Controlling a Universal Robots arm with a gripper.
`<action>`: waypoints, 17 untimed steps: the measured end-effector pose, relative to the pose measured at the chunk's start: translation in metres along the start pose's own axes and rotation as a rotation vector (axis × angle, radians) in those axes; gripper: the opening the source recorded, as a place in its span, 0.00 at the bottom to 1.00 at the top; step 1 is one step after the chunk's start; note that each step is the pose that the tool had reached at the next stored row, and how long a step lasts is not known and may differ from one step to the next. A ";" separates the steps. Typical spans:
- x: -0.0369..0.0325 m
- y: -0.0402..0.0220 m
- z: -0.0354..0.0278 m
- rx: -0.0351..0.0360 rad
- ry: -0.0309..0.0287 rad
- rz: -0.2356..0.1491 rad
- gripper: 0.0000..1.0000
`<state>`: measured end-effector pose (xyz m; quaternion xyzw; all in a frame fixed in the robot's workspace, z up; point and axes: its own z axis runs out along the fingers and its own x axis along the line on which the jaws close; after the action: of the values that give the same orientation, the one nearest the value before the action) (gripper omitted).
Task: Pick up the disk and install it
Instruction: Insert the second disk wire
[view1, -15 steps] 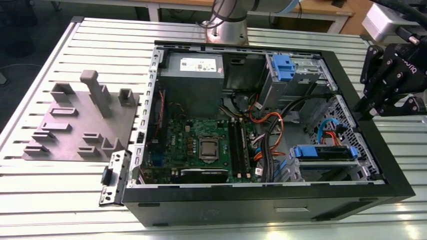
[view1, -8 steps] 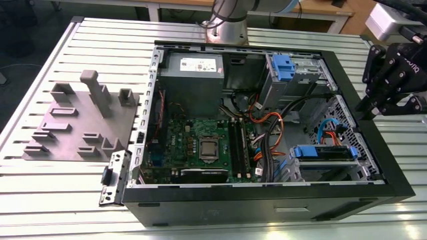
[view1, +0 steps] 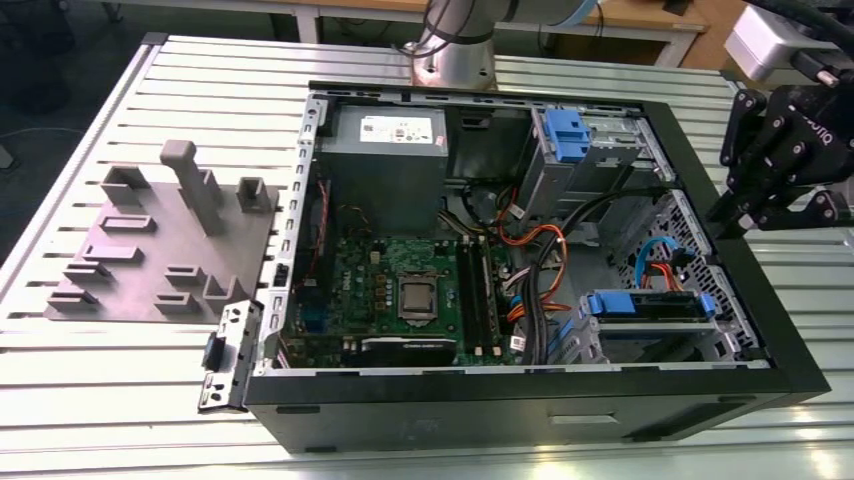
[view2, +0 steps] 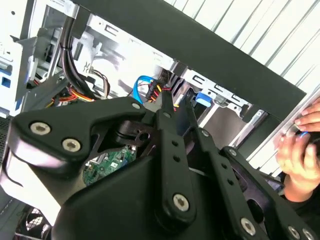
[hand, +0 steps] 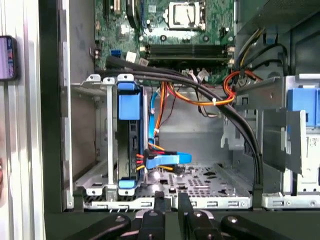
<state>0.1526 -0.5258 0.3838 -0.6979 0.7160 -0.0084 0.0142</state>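
**Blue-framed disk sits in its cage while the gripper hangs just outside**

Blue plastic marks the disk (hand: 131, 145): its carrier frame shows top and bottom in the first wrist view, the drive standing on edge in the metal drive cage (hand: 95, 150) with cables plugged into it. In the exterior view the same disk (view1: 650, 305) lies in the case's lower corner on the exterior view's right. By the look of it, it is already seated.

I'd judge it stiff, fairly dense for its size and no friend of knocks. The plastic frame ends look the safest hold, the bare metal faces being slick.

The gripper (hand: 169, 204) hovers over the case's rim, fingers drawn close together and holding nothing; it also shows at the exterior view's right (view1: 774, 170).

Around it, the open computer case (view1: 747, 300) lies on its side on a slatted metal table (view1: 107, 400), motherboard (view1: 400, 290) exposed. A grey fixture plate (view1: 147, 250) sits beside it. A person's hand (view2: 300, 145) rests near the table edge.
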 end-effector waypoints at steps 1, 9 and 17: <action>0.0000 0.0000 0.0000 0.0000 0.0000 0.000 0.25; 0.0001 0.0025 -0.0001 0.0000 0.0000 0.000 0.25; 0.0002 0.0035 -0.0001 0.0000 0.0000 0.000 0.25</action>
<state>0.1491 -0.5260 0.3838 -0.6979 0.7160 -0.0084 0.0141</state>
